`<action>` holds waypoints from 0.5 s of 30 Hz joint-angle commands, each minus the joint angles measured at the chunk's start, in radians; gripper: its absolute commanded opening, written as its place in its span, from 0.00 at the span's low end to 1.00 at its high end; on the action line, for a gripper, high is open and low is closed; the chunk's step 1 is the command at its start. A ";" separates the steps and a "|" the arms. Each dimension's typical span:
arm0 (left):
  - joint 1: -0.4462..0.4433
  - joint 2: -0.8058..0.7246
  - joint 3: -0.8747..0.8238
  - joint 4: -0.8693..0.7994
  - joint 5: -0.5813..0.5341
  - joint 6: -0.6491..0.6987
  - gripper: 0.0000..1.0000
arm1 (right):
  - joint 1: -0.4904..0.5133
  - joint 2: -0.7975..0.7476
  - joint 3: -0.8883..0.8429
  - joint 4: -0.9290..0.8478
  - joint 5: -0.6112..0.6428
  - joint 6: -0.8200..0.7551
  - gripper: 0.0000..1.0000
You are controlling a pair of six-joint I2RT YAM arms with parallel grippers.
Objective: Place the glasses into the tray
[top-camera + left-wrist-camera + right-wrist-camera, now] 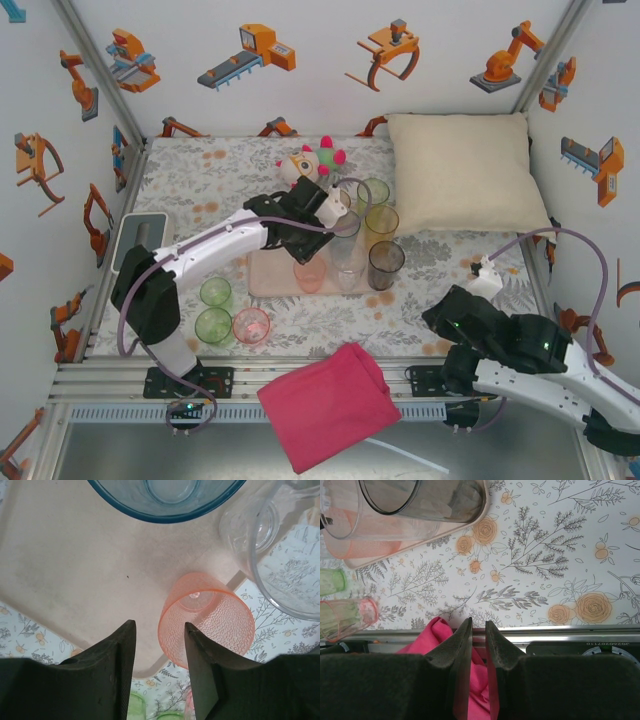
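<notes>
The pale pink tray (268, 280) lies mid-table and carries several glasses: an orange one (309, 276), a clear one (346, 262), a smoky one (386, 263), a yellow one (381, 222) and a green one (373, 190). My left gripper (303, 238) hovers over the tray. In the left wrist view it (159, 625) is open and holds nothing. The orange glass (210, 615) stands upright near the tray's corner (75, 570), just beyond the right finger. A blue glass (165, 500) is farther on. My right gripper (478, 625) hovers at the near right, its jaws a narrow gap apart and empty.
Two green glasses (214, 308) and a pink one (251, 325) stand on the floral cloth left of the tray. A red cloth (328, 402) drapes over the front rail. A cream pillow (462, 172) and a plush toy (312, 160) lie at the back, a grey box (140, 238) at the left.
</notes>
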 commanded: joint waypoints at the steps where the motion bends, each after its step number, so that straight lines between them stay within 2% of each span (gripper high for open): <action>1: 0.002 -0.062 0.046 -0.048 -0.009 0.001 0.47 | 0.003 -0.015 -0.016 -0.008 0.032 0.025 0.21; 8: 0.001 -0.145 0.065 -0.086 -0.012 0.022 0.50 | 0.004 -0.017 -0.022 -0.010 0.033 0.027 0.21; 13: 0.001 -0.203 0.066 -0.116 -0.017 0.042 0.59 | 0.003 -0.017 -0.025 -0.008 0.040 0.029 0.22; 15: 0.002 -0.225 0.065 -0.131 -0.018 0.060 0.59 | 0.004 -0.017 -0.023 -0.008 0.041 0.028 0.22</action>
